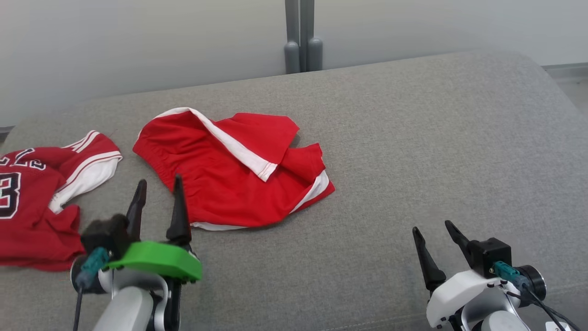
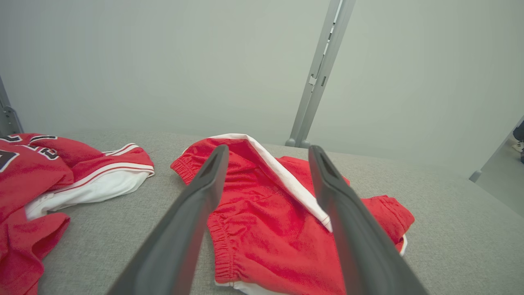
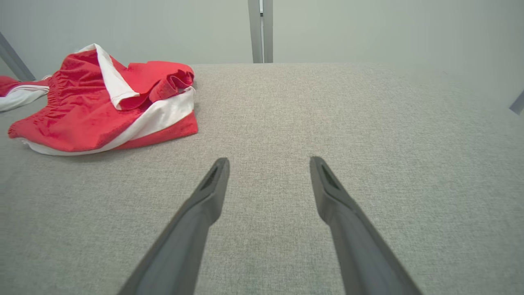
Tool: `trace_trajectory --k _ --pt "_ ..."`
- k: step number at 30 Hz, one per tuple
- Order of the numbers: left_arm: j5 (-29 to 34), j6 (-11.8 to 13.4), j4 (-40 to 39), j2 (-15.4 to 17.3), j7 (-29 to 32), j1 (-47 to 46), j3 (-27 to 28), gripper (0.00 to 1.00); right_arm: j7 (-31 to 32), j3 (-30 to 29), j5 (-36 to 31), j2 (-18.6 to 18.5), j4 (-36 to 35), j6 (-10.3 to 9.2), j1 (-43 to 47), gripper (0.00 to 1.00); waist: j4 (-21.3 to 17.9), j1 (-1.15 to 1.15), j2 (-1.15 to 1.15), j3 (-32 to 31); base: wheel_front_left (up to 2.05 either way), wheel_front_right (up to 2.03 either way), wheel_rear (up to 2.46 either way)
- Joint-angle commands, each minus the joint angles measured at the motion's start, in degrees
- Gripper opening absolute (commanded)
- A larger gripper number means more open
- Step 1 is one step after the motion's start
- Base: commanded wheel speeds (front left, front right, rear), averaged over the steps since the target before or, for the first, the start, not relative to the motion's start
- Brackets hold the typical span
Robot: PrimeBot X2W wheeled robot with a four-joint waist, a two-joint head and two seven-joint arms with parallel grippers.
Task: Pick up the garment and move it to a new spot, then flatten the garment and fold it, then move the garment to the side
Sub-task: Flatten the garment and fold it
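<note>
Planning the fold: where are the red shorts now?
In the head view the red shorts lie left of centre on the grey cushion, right of the red jersey, just ahead of the left gripper.

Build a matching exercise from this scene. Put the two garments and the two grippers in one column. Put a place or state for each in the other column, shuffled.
Column one:
1. red shorts
2. red jersey
3. left gripper
4. right gripper

Column two:
A. open, over bare grey upholstery at the lower right of the head view
B. crumpled at the left edge, black lettering showing
C. open, aimed at the shorts
D. lying mid-surface, a white stripe folded over on top

Pairs: 1-D, 2-B, 3-C, 4-A.
</note>
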Motion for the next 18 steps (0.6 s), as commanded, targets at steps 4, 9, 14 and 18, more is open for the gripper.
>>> trace_trajectory --k 4,9,14,18 --pt "6.24 -3.63 -6.14 -3.44 -0.01 8.57 5.5 1.0 -0.56 -0.02 1.57 -0.07 0.23 -0.04 -0.6 1.0 2.77 0.0 0.0 -1.84 0.0 0.0 0.0" --pt "12.32 -7.18 -9.25 -6.6 -0.01 15.32 9.75 1.0 0.99 0.24 3.14 -0.05 2.31 -0.04 -2.85 1.0 4.58 0.0 0.0 -2.41 0.0 0.0 0.0" --pt "18.73 -8.61 -10.38 -8.48 -0.02 20.03 11.86 1.0 6.11 0.54 1.49 -0.11 6.7 -0.04 -7.46 1.0 7.0 0.0 0.0 -2.36 0.0 0.0 0.0" --pt "21.18 -10.85 -11.31 -9.81 -0.02 22.11 12.51 1.0 9.78 0.16 0.96 -0.08 10.72 -0.04 -12.07 1.0 9.54 0.0 0.0 -1.78 0.0 0.0 0.0"
